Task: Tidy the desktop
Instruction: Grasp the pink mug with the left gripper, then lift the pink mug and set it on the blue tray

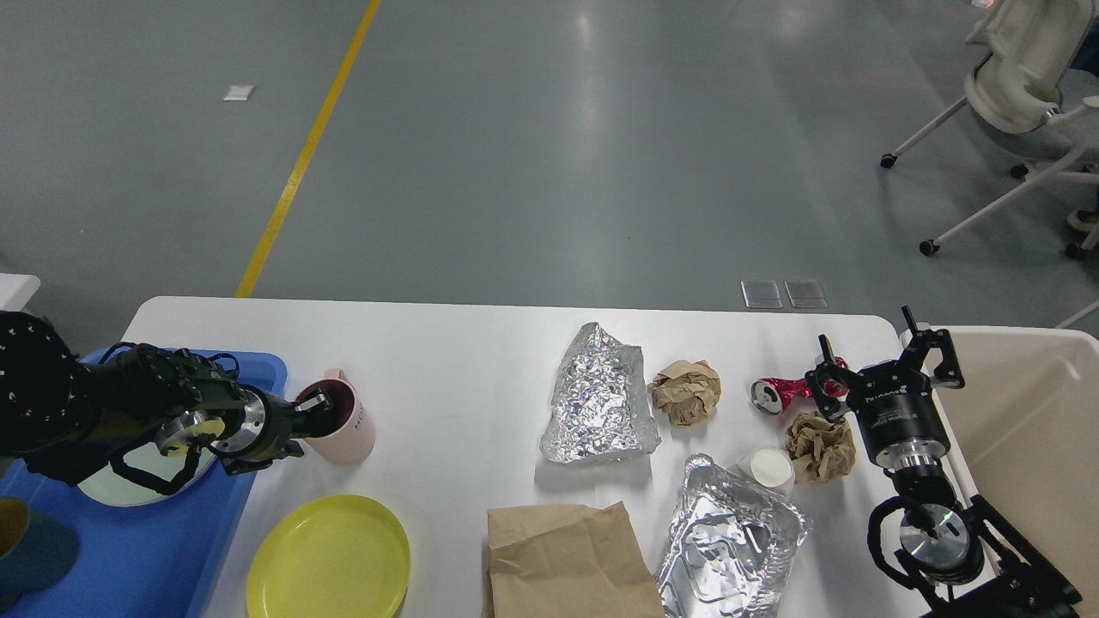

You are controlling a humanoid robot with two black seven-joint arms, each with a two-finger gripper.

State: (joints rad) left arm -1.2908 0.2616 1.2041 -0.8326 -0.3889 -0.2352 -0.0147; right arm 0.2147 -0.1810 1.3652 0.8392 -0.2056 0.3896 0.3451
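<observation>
Desktop point(455, 360): the white surface fills the lower half of the view, its long axis running left to right and its far edge facing the open grey floor.
Left end effector point(316, 410): clamped on the rim of a pink mug point(343, 425), one finger inside it and one outside; the mug stands upright just beside the blue tray point(146, 558).
Right end effector point(884, 360): fingers spread apart, empty, near the surface's right edge, next to the beige bin point(1030, 412).
Litter: a crushed red can point(777, 393) lies just left of the right end effector, with two brown paper balls point(684, 391) point(820, 446), a foil sheet point(598, 399), a foil container point(725, 541), a white cup point(767, 470) and a paper bag point(567, 562) close by.
Dishes: a yellow plate point(329, 558) sits near the front edge.
Risk, left: a rim grip is thin, so the mug could tilt or slip as it lifts over the tray wall.
Risk, right: the can lies on its side and could roll away if one finger touches first.
</observation>
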